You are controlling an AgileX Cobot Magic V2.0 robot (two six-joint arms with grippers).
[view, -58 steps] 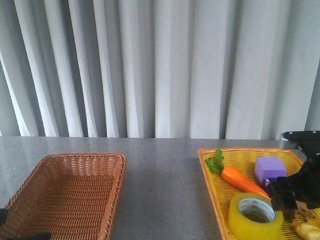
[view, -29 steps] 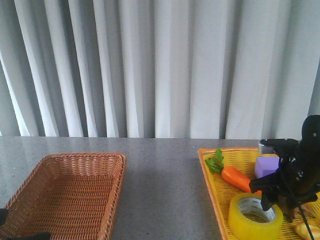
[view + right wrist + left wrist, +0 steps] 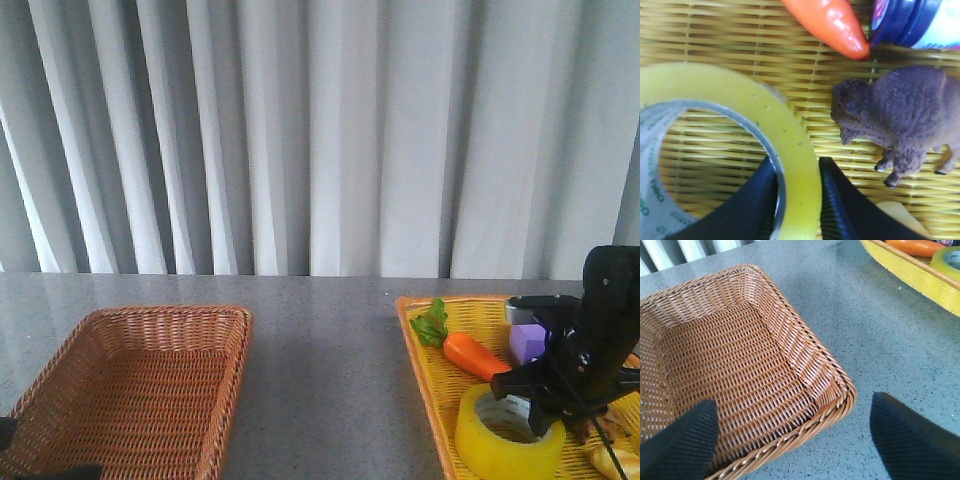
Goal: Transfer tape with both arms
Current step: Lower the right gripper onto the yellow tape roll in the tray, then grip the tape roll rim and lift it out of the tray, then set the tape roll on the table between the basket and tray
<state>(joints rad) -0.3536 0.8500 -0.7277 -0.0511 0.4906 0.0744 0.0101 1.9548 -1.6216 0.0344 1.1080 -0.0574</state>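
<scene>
So, front view first: the wide roll of translucent yellow packing tape with its white printed core (image 3: 510, 432) lies flat in the yellow woven plastic tray (image 3: 425, 372), right at the tray's near edge by its left rim. The black right gripper (image 3: 530, 405) is down on the roll's right side, one finger dipping into the core hole. Behind it sit an orange toy carrot with green leaves (image 3: 470, 352) and a purple block (image 3: 529, 342). A brown wicker basket (image 3: 135, 390) sits by the table's left edge, well apart from the tray.

Left wrist view: the left gripper (image 3: 790, 432) hovers over the near corner of that basket, its two black fingertips (image 3: 905, 432) spread wide with nothing between them. The tape only peeks in at the tray's edge.

Right wrist view: the black fingers (image 3: 837, 207) straddle the roll's wall, one inside the core, one outside, both touching it, so I'd call it pinched. A small brown toy bison (image 3: 900, 120) lies on its side just beside the roll.

My guess on handling: light and stiff, but the outer film looks slick, so gripping through the wall like this seems right. For the handover, the far side of the ring stays free for the other claw.
</scene>
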